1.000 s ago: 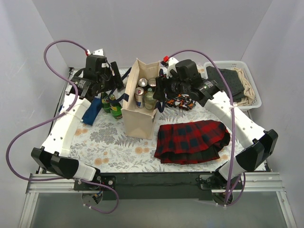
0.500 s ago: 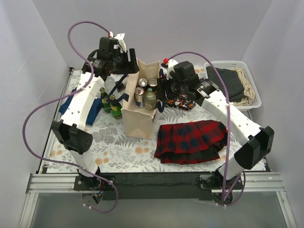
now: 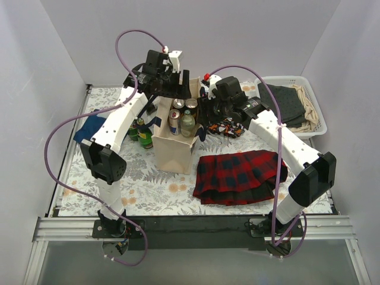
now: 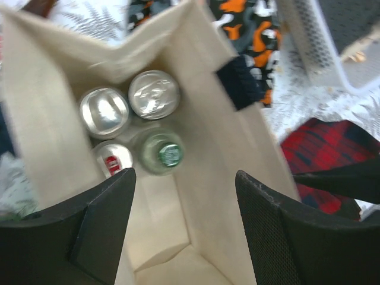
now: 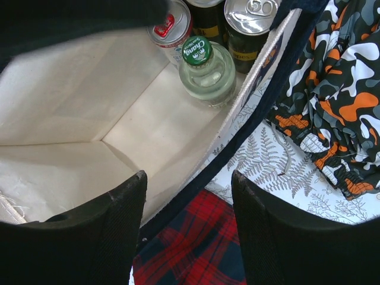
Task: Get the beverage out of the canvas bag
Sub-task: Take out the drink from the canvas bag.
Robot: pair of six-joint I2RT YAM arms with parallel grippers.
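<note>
Canvas bag [image 3: 174,151] stands upright near the middle of the table [image 3: 142,193], its mouth open. Inside, at its far end, three cans [image 4: 154,94] and a clear glass bottle [image 5: 205,65] with a green cap stand close together. Left tool [image 4: 184,178] hovers above the mouth, its fingers spread with nothing between them. Right tool [image 5: 189,178] sits over the right rim, its fingers likewise apart; the rim and a navy strap [image 5: 217,163] pass beneath the gap, not pinched. A red plaid cloth [image 3: 237,175] lies on the table right of the tote, a camouflage cloth [image 3: 228,127] lies beyond it, and a white basket [image 3: 319,126] stands at the far right.
</note>
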